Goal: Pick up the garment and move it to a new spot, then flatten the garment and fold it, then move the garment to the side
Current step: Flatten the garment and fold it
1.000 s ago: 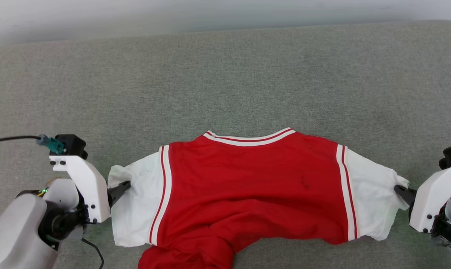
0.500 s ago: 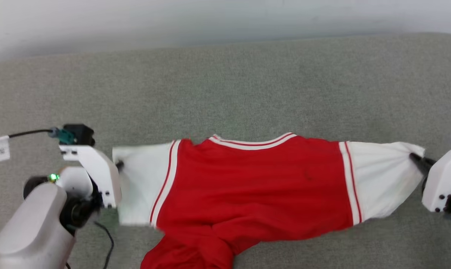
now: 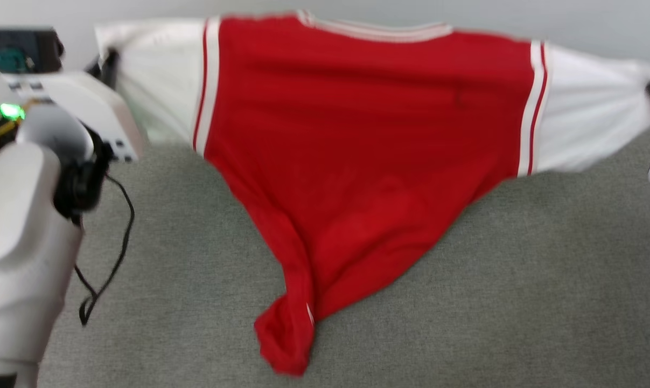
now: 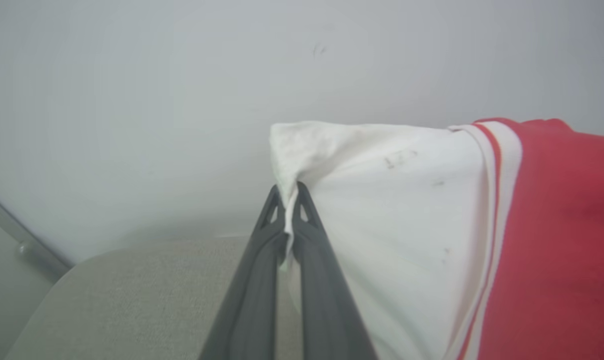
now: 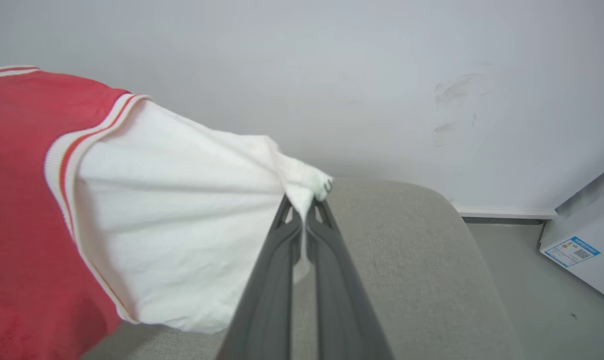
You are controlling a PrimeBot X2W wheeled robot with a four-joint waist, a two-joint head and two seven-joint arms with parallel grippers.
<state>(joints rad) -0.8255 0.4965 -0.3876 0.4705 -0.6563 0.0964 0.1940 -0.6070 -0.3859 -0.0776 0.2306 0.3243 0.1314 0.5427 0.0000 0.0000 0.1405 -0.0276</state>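
A grey-green fabric-covered counter (image 3: 518, 280) is spreading out below, its rounded corners showing in both wrist views; a plain pale wall (image 4: 181, 75) is standing right behind it, scuffed in places; a grey floor (image 5: 527, 300) and a white box (image 5: 574, 250) carrying a blue label are sitting off past the right-hand corner; a black cable (image 3: 109, 242) is dangling beside the left arm (image 3: 18, 215). And the garment (image 3: 368, 134) is hanging up off the counter, spread wide between the two arms; its long axis is running sleeve to sleeve, left to right across the head view; the collar is lying along the top edge, pointing away from the robot; the red body is sagging down to a bunched point near the robot, blurred there, so contact with the counter is hard to call. The left tool (image 4: 285, 192) is clamping shut on the edge of one white sleeve; the right tool (image 5: 307, 202) is pinching the tip of the other white sleeve, fingers closed tight on the fabric.
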